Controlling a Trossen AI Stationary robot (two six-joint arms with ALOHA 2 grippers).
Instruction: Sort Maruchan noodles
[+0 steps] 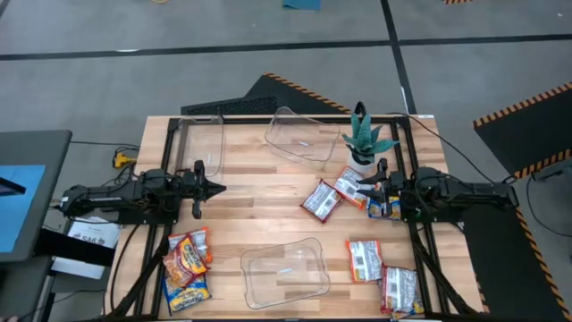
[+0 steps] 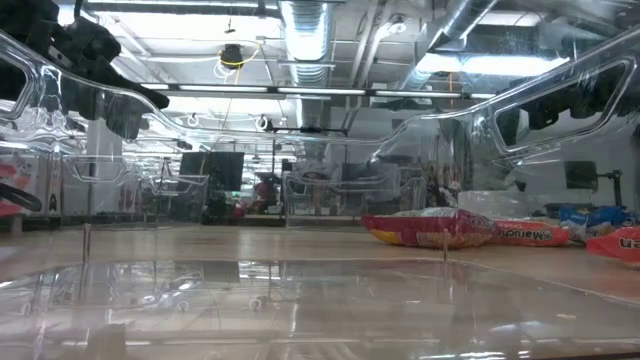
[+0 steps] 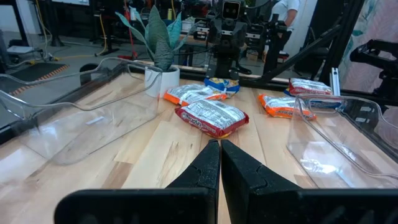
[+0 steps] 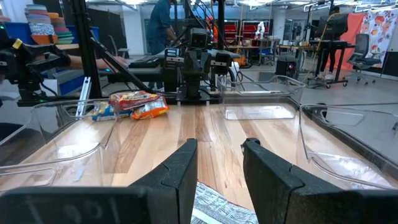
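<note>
Red-and-white noodle packets (image 1: 321,200) lay scattered beside the potted plant (image 1: 364,141), unsorted; right gripper (image 1: 365,190) hovered spread over one there; left gripper (image 1: 220,188) waited, pressed together.

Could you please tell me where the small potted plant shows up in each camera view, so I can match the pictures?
High view: potted plant near the table's far edge, right of centre, beside the right gripper.
Low view: partly visible right of centre, behind the noodle packets.
Left wrist view: upper left of centre, behind the noodle packets.
Right wrist view: not visible.
Shared landmark: the red-and-white packets near the pot.
</note>
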